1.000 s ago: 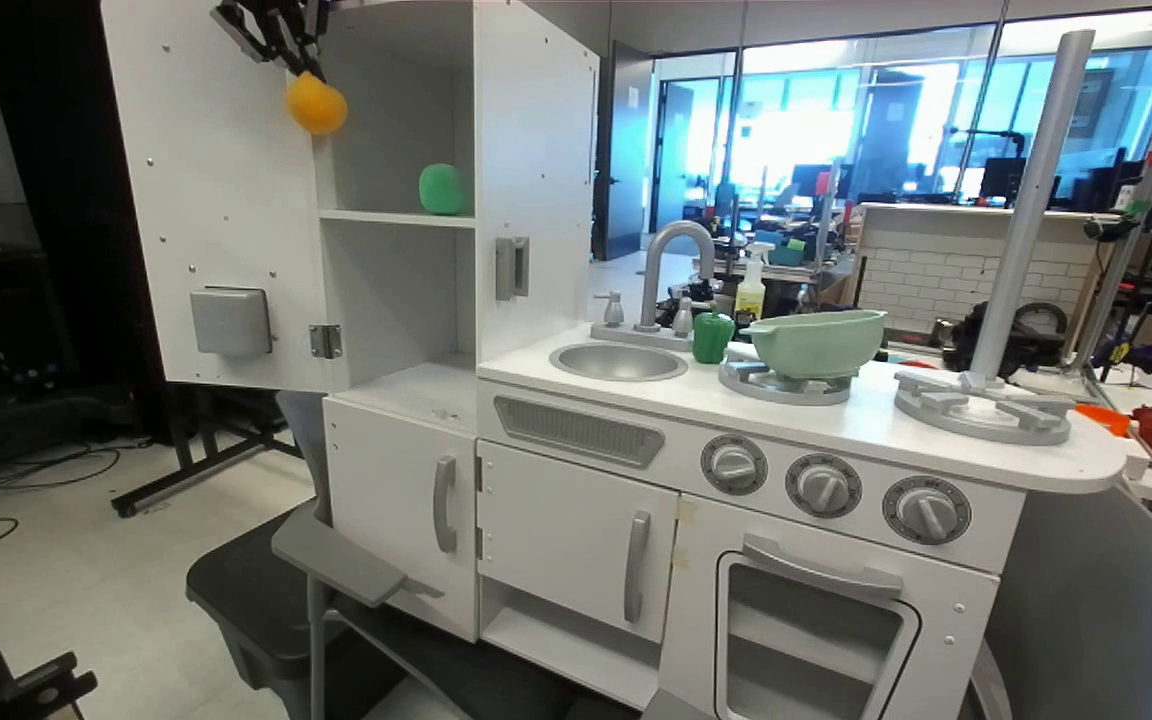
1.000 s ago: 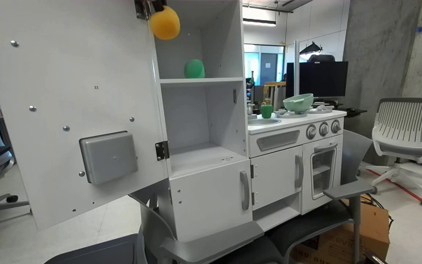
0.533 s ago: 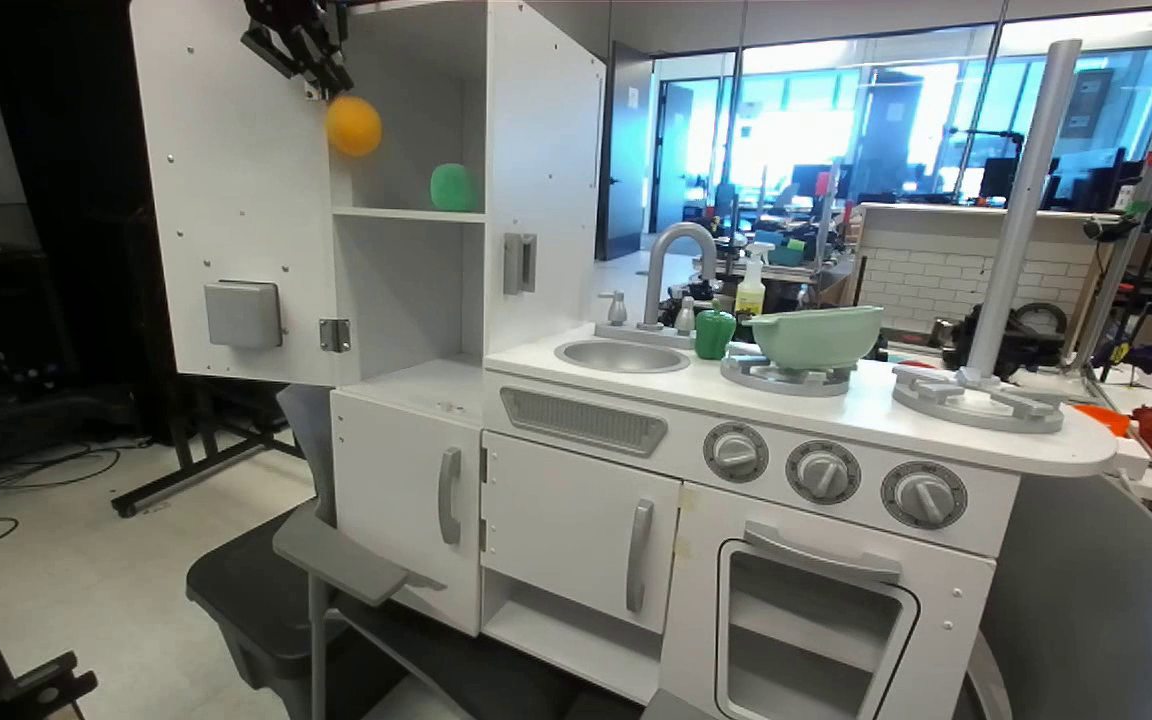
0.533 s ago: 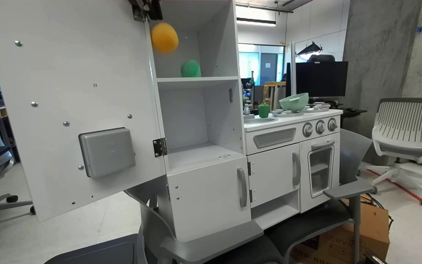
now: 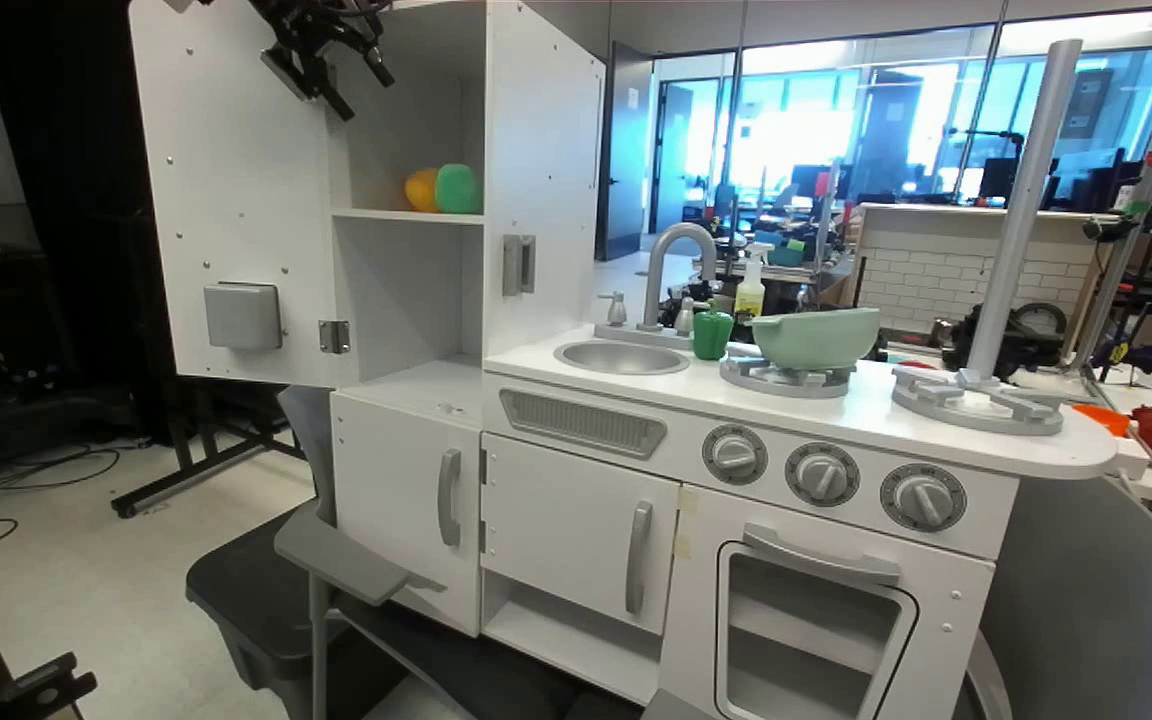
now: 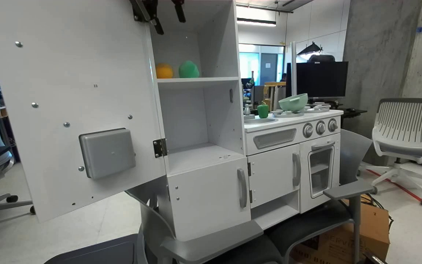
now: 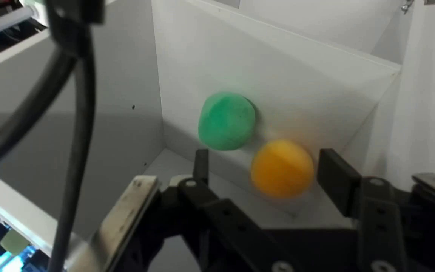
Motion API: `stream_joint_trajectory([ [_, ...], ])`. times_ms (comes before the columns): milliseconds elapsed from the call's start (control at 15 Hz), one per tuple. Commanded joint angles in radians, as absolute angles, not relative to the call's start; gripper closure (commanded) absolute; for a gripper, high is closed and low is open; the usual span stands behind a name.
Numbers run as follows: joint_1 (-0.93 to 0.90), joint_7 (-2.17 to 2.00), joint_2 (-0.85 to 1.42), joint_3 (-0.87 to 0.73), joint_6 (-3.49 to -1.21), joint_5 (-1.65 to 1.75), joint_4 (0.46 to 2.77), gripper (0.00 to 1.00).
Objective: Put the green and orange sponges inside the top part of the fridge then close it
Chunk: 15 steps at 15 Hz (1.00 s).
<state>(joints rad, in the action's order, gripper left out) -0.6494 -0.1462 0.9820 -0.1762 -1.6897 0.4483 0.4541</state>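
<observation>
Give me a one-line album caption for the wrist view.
Below the open gripper, the green sponge and orange sponge lie apart on the upper shelf of the toy fridge.

2 sponges (image 6: 189, 69) lie side by side on the shelf (image 6: 214, 79) in the top part (image 6: 218, 44) of the fridge (image 5: 543, 130), gripper (image 5: 366, 97) above them, door (image 5: 246, 180) out to the left in both exterior views. Counter (image 5: 696, 385) right of the fridge, left to right: sink (image 5: 621, 357), pepper (image 5: 713, 335), bowl (image 5: 814, 340) on burner (image 5: 784, 387), 2nd burner (image 5: 981, 416).
</observation>
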Motion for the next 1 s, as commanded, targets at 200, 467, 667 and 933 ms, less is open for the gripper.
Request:
stream_joint_trajectory([
  [200, -0.69, -0.137, 0.983, -0.167, -1.501, 0.432, 0.447, 0.0],
  [467, -0.737, -0.051, 0.936, -0.131, -1.363, 0.406, 0.464, 0.0],
  [667, -0.768, 0.06, 0.867, -0.092, -1.25, 0.374, 0.473, 0.0],
  [933, -0.815, 0.14, 0.759, -0.068, -1.126, 0.37, 0.474, 0.0],
])
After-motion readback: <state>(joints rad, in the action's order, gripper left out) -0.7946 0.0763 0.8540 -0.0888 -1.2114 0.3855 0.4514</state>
